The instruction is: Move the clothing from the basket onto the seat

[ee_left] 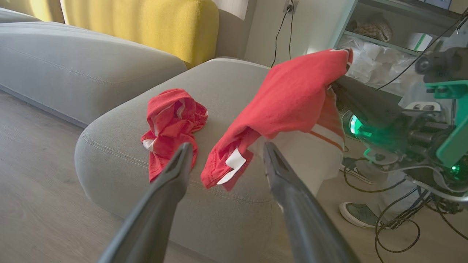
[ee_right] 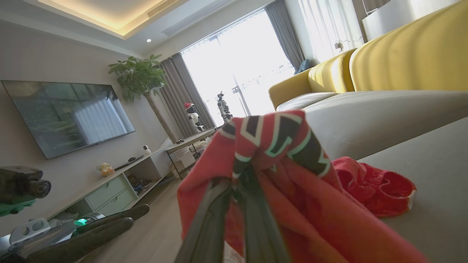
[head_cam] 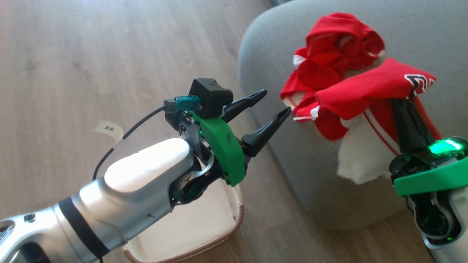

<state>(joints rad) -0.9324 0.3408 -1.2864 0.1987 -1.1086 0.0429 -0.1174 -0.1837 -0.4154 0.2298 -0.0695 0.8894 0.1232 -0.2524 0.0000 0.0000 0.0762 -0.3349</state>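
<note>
**one on the cushion, one in the air**

head view: right tool clamps a soft red knit garment, held high, i'd guess to clear the rounded grey seat. white basket sits on the floor below.

left wrist: left tool gapes wide, empty. the crumpled garment lies on the seat.

right wrist: the pinch sits just under the striped band.

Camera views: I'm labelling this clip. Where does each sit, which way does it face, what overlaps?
Head view: on the head, looking down at floor, basket, seat; shows left forearm, open left gripper, right gripper.
Left wrist view: looks along its own spread fingers toward the seat and right arm.
Right wrist view: looks along its shut fingers, pinching the held garment, toward television and window.
Shared: all three show the held garment and the lying garment on the seat.
</note>
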